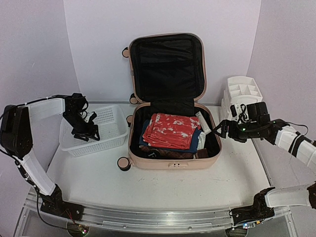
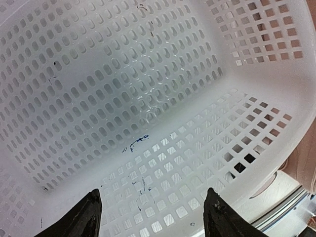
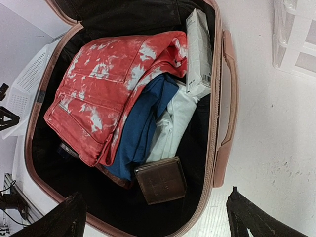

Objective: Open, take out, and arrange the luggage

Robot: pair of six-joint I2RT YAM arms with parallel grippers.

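The peach-pink luggage (image 1: 168, 162) lies open mid-table, its black-lined lid (image 1: 168, 64) standing upright at the back. Inside are a folded red-and-white garment (image 3: 103, 94), a blue one (image 3: 143, 123), a white one (image 3: 173, 123), a brown square case (image 3: 162, 180) and a white box (image 3: 199, 54). My right gripper (image 3: 154, 197) hangs open over the luggage's right front rim (image 3: 217, 163), holding nothing; from above the right gripper (image 1: 220, 129) shows at that side. My left gripper (image 1: 86, 132) is open inside the white mesh basket (image 2: 148, 89), nothing between its fingers.
The white mesh basket (image 1: 106, 143) stands left of the luggage, with nothing seen in it. A white drawer organizer (image 1: 242, 91) sits at the back right, close behind my right arm. Walls close in the back and both sides.
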